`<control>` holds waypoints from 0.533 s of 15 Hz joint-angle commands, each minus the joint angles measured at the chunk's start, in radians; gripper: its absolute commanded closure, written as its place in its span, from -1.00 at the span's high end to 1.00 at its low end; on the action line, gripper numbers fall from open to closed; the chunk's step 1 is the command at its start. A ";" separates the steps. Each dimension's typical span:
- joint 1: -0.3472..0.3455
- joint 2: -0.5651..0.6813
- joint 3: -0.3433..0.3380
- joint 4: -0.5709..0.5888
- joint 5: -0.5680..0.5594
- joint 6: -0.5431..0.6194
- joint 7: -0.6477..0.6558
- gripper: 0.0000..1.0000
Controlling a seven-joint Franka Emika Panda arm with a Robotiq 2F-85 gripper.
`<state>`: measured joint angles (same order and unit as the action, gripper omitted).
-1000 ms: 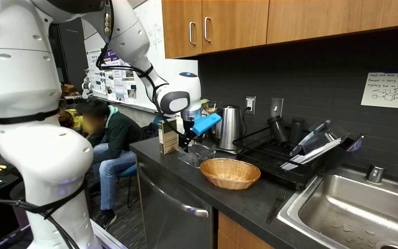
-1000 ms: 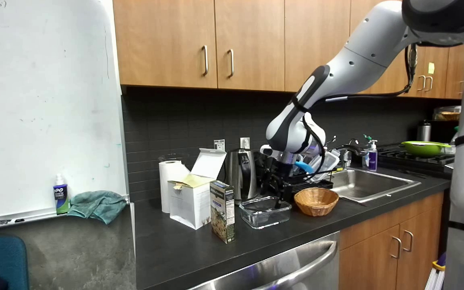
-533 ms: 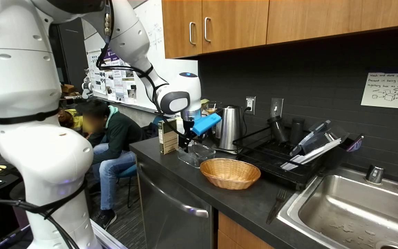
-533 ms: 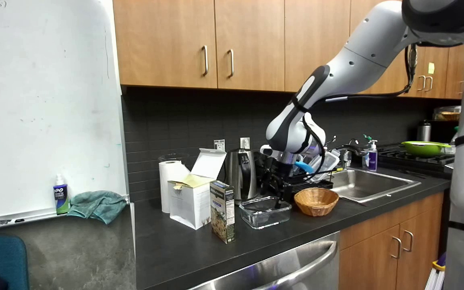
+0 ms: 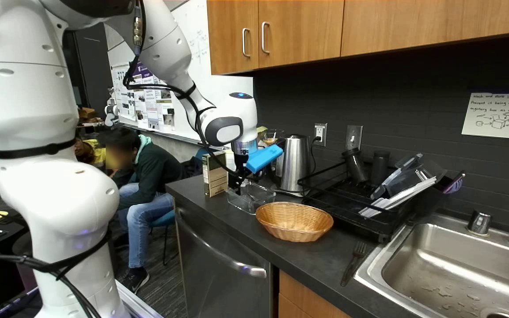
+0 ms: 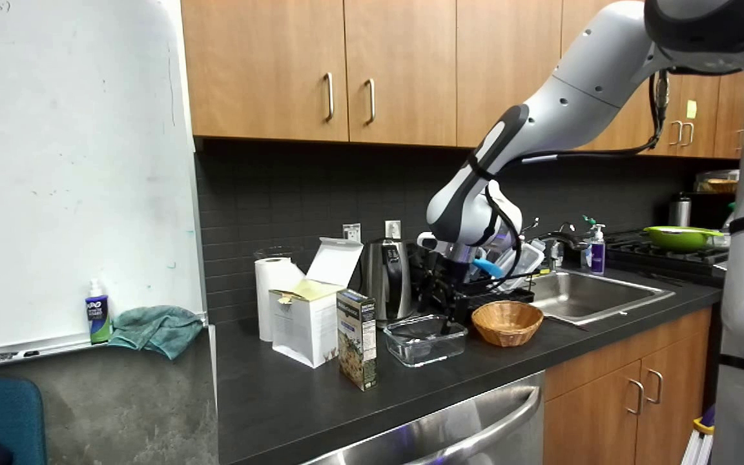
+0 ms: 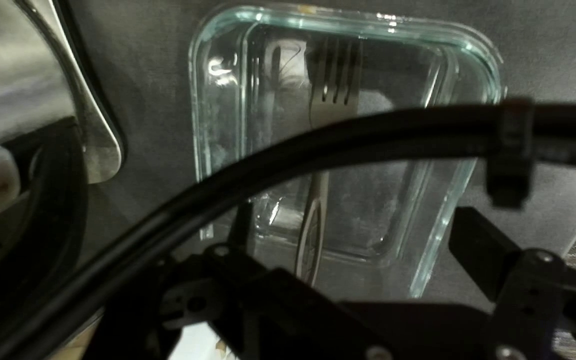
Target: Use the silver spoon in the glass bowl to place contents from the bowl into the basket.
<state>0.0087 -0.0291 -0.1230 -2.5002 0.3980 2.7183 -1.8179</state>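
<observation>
The clear glass bowl [image 5: 261,196] sits on the counter, also in an exterior view [image 6: 425,354] and the wrist view [image 7: 368,200]. A silver fork [image 7: 335,107] lies in it, tines on the bowl floor, handle towards my gripper. I see no spoon; the fork is all I can make out inside. My gripper [image 7: 363,237] is open above the bowl. One finger is near the fork's handle, the other beyond the bowl's right wall. The gripper shows in both exterior views [image 5: 242,183] [image 6: 438,313]. The wicker basket [image 5: 294,226] stands beside the bowl [image 6: 506,328].
A steel kettle [image 5: 294,168] stands behind the bowl. A food box [image 6: 357,342] and an open white box [image 6: 301,329] stand on its other side. A black dish rack [image 5: 334,207] is behind the basket. Another fork [image 5: 354,263] lies near the sink [image 5: 457,265].
</observation>
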 commanded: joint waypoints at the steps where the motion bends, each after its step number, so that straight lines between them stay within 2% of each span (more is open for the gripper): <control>1: -0.019 0.006 0.018 0.009 -0.004 0.000 0.004 1.00; 8: -0.017 0.011 0.023 0.015 -0.002 0.000 0.002 1.00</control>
<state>0.0062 -0.0286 -0.1169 -2.4998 0.3980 2.7183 -1.8179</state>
